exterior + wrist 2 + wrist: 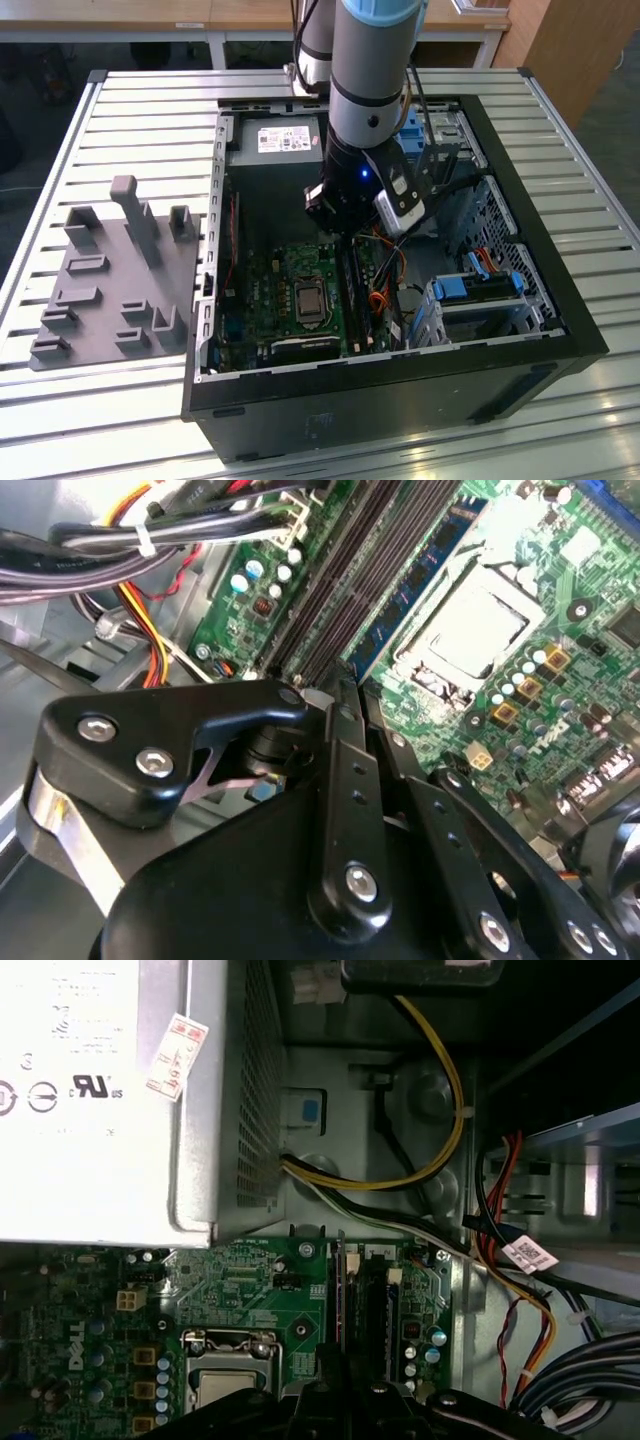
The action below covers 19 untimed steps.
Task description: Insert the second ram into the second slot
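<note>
I read the gripper as pinched shut on the near end of the second ram stick, which stands on edge along the slots, just beside the processor socket; whether it is seated I cannot tell; I judge it light, stiff and brittle, best held by its bare edges, not the chips; dark slots run alongside; orange and yellow cables crowd near enough to snag.

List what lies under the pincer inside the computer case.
Below the pincer run dark memory slots on the green motherboard, with a blue-green ram stick beside the processor socket. The pincer's body covers their near ends, so any contact is hidden.
</note>
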### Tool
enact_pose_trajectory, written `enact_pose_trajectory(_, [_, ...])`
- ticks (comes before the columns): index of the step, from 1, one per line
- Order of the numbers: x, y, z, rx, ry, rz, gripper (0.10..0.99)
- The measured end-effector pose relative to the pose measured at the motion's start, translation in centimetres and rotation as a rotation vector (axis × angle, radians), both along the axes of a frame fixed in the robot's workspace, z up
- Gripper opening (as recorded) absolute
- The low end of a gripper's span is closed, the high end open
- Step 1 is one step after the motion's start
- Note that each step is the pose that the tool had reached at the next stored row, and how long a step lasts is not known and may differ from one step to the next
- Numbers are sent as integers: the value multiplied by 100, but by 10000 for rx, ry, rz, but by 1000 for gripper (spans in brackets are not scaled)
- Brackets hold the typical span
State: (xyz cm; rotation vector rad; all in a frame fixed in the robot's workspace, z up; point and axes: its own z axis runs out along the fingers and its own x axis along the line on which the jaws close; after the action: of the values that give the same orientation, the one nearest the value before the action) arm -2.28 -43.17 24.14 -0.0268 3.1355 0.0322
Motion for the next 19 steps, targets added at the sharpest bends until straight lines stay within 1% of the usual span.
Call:
enact_pose_trajectory(4, [3,0,-9,-1,0,-2,137])
enact_pose_trajectory(7, [4,-1,-29,1,0,-21,137])
enact_pose_trajectory(11, [4,-29,-41,1,0,-79,137])
enact_pose_trajectory(19, [5,-46,-50,-1,0,-112,137])
